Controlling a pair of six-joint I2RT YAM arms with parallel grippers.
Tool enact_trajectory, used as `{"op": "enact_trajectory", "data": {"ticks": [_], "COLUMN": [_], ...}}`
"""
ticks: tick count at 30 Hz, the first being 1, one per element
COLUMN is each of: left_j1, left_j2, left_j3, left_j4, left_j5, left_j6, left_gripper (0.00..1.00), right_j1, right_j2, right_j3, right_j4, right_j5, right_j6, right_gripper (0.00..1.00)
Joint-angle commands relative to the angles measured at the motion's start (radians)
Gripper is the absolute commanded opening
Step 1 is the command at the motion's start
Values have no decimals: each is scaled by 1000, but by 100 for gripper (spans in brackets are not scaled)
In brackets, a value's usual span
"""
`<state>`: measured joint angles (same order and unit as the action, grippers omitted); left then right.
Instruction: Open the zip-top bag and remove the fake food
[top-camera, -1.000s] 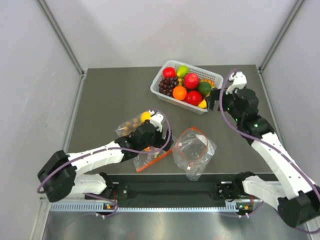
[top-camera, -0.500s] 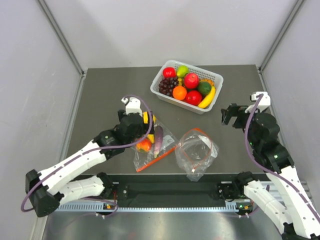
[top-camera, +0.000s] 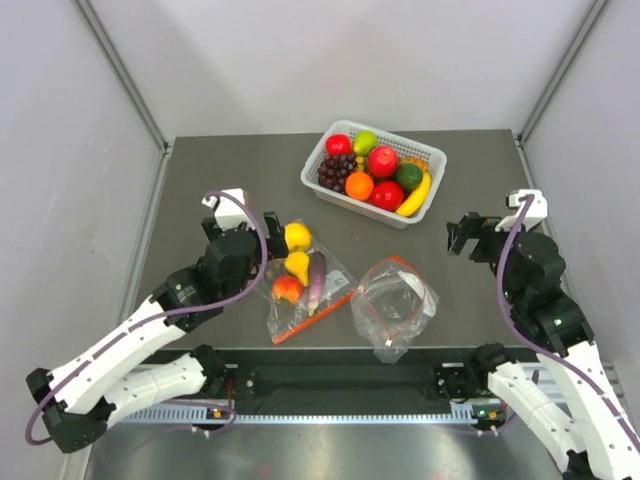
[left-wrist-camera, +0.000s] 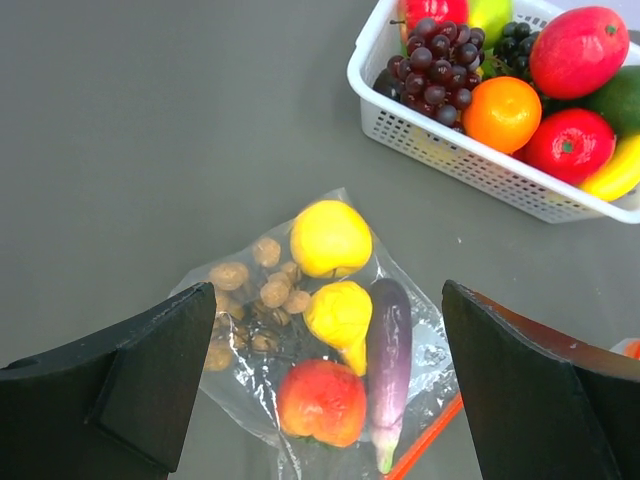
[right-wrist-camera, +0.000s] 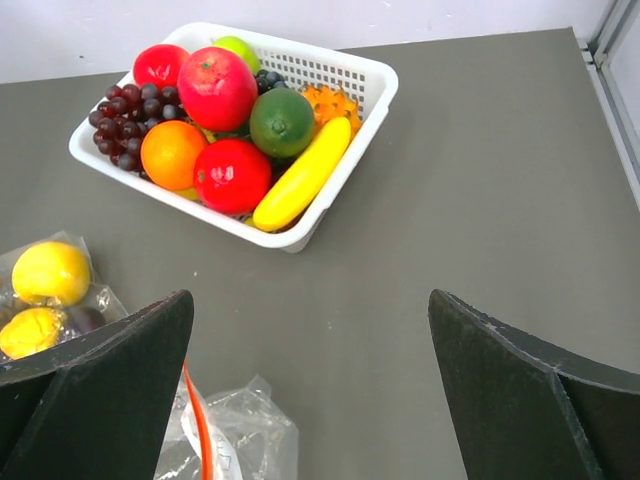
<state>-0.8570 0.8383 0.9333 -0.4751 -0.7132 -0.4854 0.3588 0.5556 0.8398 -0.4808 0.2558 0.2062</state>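
The left gripper (left-wrist-camera: 327, 295) and right gripper (right-wrist-camera: 310, 298) are spread wide and hold nothing. The zip-top bag (top-camera: 392, 305) lies near the front, seemingly empty, with the fake food (top-camera: 375, 170) in the basket (top-camera: 432, 158) and a second bag. The work seems finished, so the arms should park without brushing the bag.

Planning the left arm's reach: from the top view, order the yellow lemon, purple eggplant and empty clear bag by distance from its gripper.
1. Yellow plastic lemon, right of the left gripper.
2. Purple plastic eggplant, lower right.
3. Empty crinkly clear bag, farther right.
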Motion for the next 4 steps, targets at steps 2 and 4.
{"op": "enact_trajectory", "data": {"ticks": [2,4], "left_j1": [1,1], "left_j2": [-21,-27], "left_j3": [41,42], "left_j4": [-13,-11], "left_j5": [3,6], "left_j6": [45,54], "left_gripper": [99,99], "right_j1": [-3,-1], "right_j2": [-11,-11], "right_j3": [54,58], "right_j4": [2,1], "right_j5": [22,26], "right_j6": [-4,-10], "right_gripper": [100,100]}}
